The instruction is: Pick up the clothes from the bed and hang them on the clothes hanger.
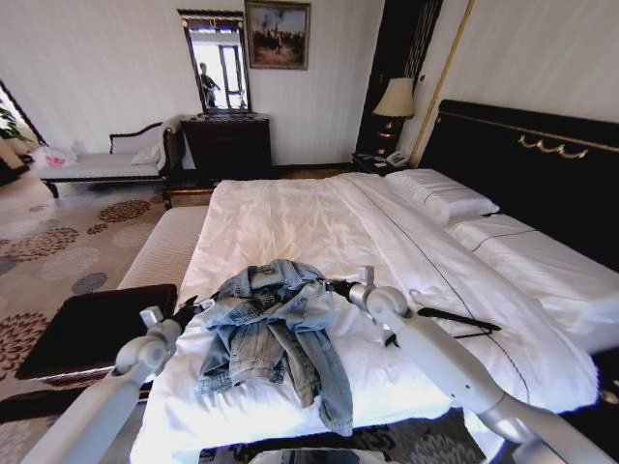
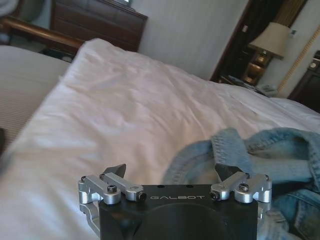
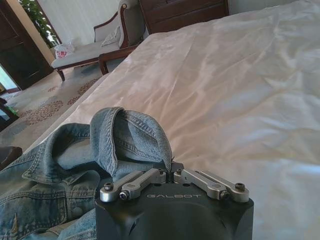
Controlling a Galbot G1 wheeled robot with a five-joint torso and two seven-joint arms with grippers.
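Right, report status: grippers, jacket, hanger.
Left gripper open beside jacket. Right gripper shut on its collar. Hanger lying on bed.

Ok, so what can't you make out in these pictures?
- Clothes hanger: head view, part hidden behind the right arm.
- Right gripper: right wrist view, fingertips buried in a fold of the jacket; how much denim they pinch is hidden.
- Bed: head view, right side cut off at the edge.

One denim jacket [image 1: 276, 324], one black hanger [image 1: 455, 318], one bed [image 1: 319, 222], two pillows [image 1: 442, 196], one lamp [image 1: 395, 100], two end effectors.
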